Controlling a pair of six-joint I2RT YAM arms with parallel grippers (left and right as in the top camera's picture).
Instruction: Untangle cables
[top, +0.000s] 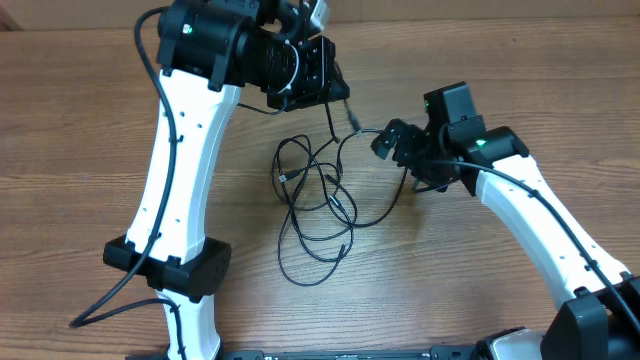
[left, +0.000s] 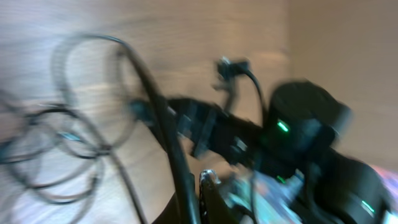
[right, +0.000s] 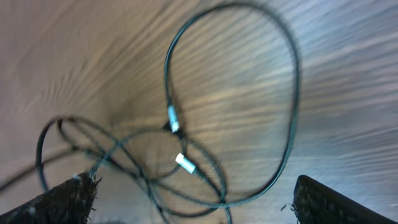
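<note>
The cables (top: 312, 195) lie as a loose tangle of thin black loops in the middle of the wooden table. My left gripper (top: 338, 96) hangs at the tangle's far edge, shut on one cable strand (left: 163, 118) that runs up into its jaws (left: 198, 188); this view is motion-blurred. My right gripper (top: 386, 140) is to the right of the tangle, open, with nothing between its fingers. From the right wrist, the open gripper (right: 193, 202) looks down on cable loops (right: 289, 93) and two silver plug ends (right: 185, 163).
The left arm's white link (top: 180, 170) stands left of the tangle. The right arm (top: 530, 210) reaches in from the lower right and fills the right side of the left wrist view (left: 305, 124). The bare wooden table (top: 80, 150) lies all round.
</note>
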